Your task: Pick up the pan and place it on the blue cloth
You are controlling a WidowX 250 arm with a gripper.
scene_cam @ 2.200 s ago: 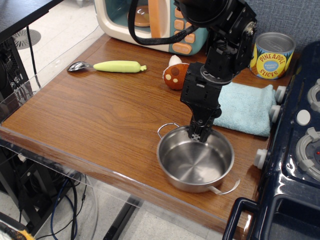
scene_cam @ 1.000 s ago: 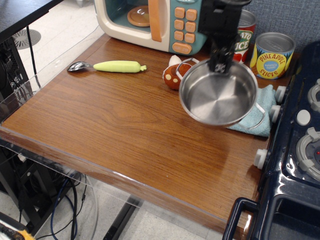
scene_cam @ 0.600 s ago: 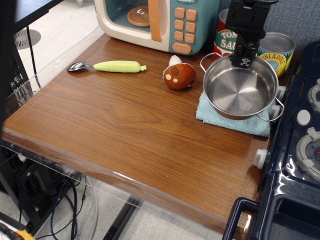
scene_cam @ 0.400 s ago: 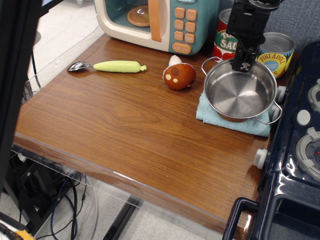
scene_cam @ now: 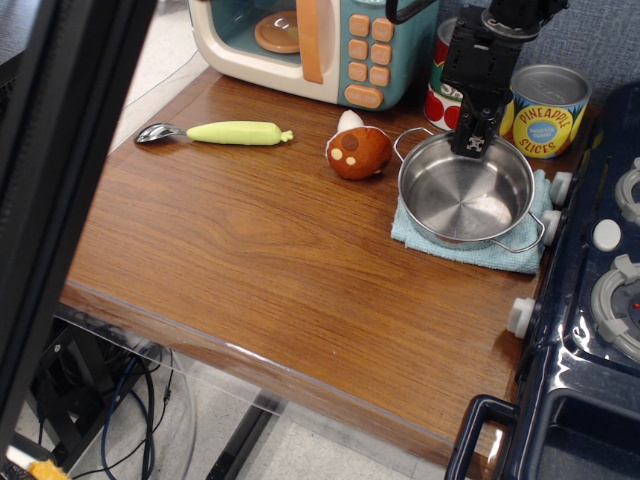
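Note:
The pan (scene_cam: pixel 465 200), a round shiny steel pot with two wire loop handles, sits on the blue cloth (scene_cam: pixel 418 230) at the table's right side, next to the toy stove. The cloth shows only as a light blue edge around the pan's left, front and right. My gripper (scene_cam: pixel 470 145) comes down from above and is closed on the pan's far rim, its black fingers straddling the rim. The pan is tilted, with its far side still held up off the cloth.
A toy microwave (scene_cam: pixel 320 40) stands at the back. A tomato can (scene_cam: pixel 438 90) and a pineapple can (scene_cam: pixel 548 110) stand behind the pan. A brown mushroom toy (scene_cam: pixel 355 152) lies left of the pan. A yellow-green vegetable (scene_cam: pixel 240 132) and a spoon lie far left. The dark stove (scene_cam: pixel 600 300) borders the right. A dark blurred bar (scene_cam: pixel 70 180) covers the left edge.
My gripper lifted the pan from the table's front, carried it back and right, and lowered it onto the blue cloth. The dark bar has slid in from the left.

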